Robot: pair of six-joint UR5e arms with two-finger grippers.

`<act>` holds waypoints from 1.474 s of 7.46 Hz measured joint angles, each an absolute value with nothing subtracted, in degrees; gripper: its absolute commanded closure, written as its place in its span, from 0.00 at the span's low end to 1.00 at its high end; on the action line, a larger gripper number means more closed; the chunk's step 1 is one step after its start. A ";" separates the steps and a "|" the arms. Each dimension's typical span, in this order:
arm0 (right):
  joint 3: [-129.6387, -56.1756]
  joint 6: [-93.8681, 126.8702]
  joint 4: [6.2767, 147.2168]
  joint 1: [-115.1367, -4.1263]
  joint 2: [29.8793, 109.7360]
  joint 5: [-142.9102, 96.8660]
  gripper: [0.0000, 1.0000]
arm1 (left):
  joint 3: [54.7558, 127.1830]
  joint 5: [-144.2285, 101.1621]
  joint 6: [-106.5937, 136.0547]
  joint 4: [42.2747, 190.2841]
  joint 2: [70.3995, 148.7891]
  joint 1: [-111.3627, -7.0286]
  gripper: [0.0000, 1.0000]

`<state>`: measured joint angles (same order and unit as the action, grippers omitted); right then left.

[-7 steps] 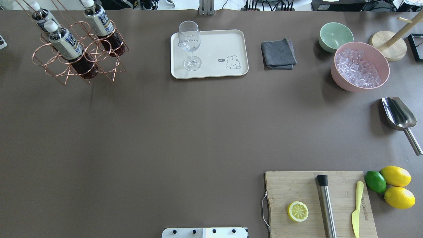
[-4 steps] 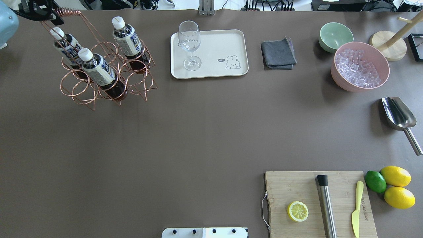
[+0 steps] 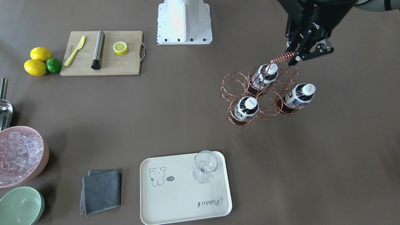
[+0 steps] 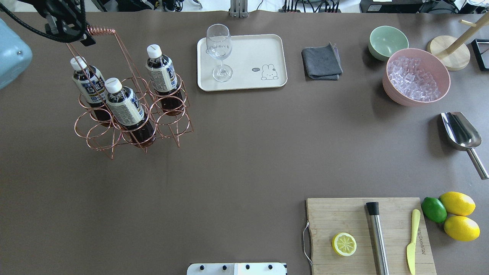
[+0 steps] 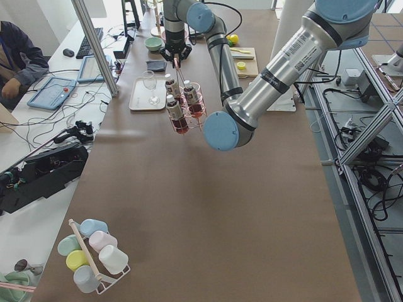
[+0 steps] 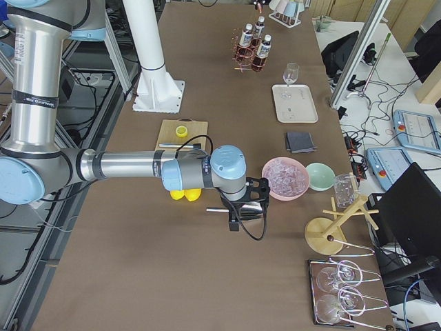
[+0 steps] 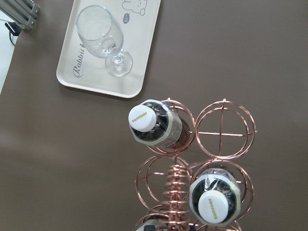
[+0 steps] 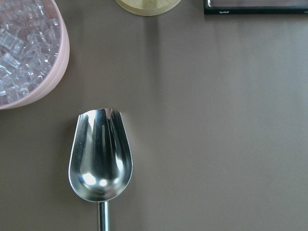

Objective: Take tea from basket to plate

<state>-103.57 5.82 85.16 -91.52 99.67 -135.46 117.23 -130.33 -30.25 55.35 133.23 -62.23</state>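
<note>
The brown table [image 4: 229,160] is spanned by both arms. At its far left, the copper wire basket [image 3: 234,74] is held by its coiled handle [image 4: 101,29], on which the left gripper [image 3: 293,57] is clamped from above. The basket's feet are clear of the table. Three of its six ring cells are filled and three are bare.

The cream plate [image 4: 248,49] lies at the far edge near the middle, right of the basket and apart from it. A wine glass [image 4: 219,49] stands upright on the plate's left part, and a cartoon animal is printed at the right.

The three teas [image 4: 87,84] [image 4: 124,105] [image 4: 162,74] are seated upright in their cells with white caps up, and none is on the plate. The one nearest the plate is in the basket's far right cell.

The right gripper [image 6: 242,207] is hung above the steel scoop [image 8: 100,161], beside the pink bowl of ice [image 8: 24,48]. How far its fingers are parted cannot be told.
</note>
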 measured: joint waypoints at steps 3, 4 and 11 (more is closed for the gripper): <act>-103.79 5.29 73.12 -91.44 99.22 -140.13 0.00 | 119.00 -129.98 -19.94 55.77 136.87 -54.83 1.00; -103.82 6.41 69.90 -91.36 98.34 -142.77 0.01 | 118.73 -129.76 -18.61 56.43 137.87 -52.92 1.00; -101.55 14.67 34.93 -86.02 96.83 -143.99 0.01 | 114.49 -119.16 -16.68 66.18 141.02 -39.58 1.00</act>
<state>-101.55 14.67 34.93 -86.02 96.83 -143.99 114.49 -119.16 -16.68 66.18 141.02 -39.58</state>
